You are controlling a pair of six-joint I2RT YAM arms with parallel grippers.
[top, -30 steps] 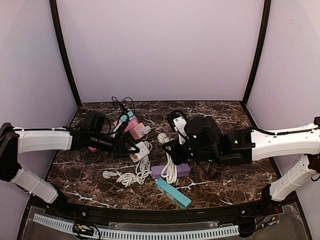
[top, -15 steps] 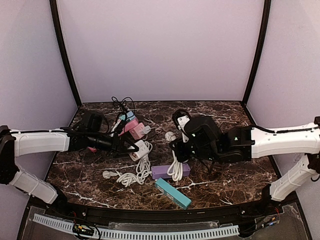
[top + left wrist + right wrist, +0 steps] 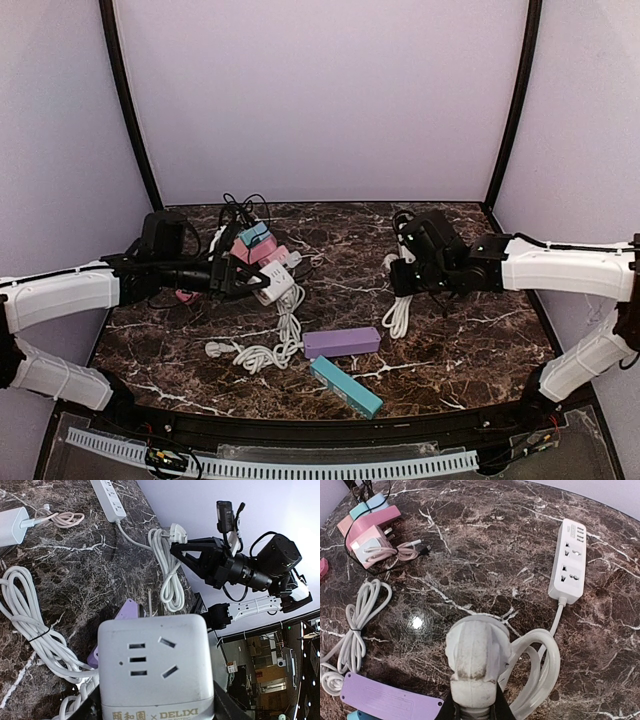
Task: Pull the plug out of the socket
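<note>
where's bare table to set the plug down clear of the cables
Bare marble table at the back centre, between the pink adapters and the right gripper holding the white plug, and at the near right, beyond the teal box. Crowded at left-centre: coiled white cable, purple power strip, and the left gripper with its cube socket.

Jaws pinch a white plug (image 3: 477, 660) above marble table (image 3: 485, 555).
</note>
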